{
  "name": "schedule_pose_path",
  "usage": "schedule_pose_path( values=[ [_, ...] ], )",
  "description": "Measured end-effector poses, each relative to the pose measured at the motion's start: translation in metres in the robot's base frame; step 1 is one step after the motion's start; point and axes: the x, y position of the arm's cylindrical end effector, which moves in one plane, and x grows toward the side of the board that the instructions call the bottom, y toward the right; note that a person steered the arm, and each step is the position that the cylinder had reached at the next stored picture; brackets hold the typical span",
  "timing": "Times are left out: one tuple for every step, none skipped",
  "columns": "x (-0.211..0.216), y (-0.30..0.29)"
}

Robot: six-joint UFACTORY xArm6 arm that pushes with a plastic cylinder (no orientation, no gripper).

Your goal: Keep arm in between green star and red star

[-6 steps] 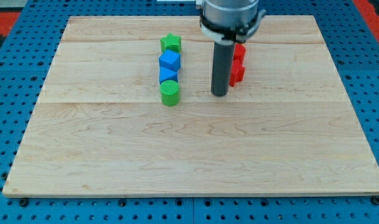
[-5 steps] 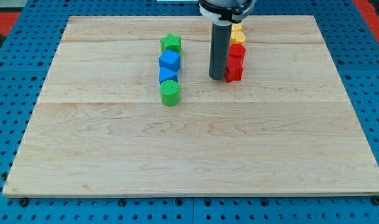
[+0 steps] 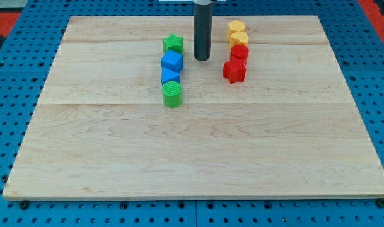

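Pale wooden worktop (image 3: 198,157): dark rod's tip (image 3: 202,59) just right of green star block (image 3: 173,43), left of red star block (image 3: 234,70), touching neither; no claw fitted.

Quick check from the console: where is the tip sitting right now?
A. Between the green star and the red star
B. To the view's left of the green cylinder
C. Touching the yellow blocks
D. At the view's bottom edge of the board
A: my tip rests on the board with the green star to its left in the view and the red star to its right, touching neither.
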Motion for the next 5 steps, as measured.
schedule_pose_path(
  values=[
    [0.0,0.0],
    [0.0,0.001],
    [0.0,0.001],
    [-0.008,-0.008],
    [-0.023,-0.013]
  ],
)
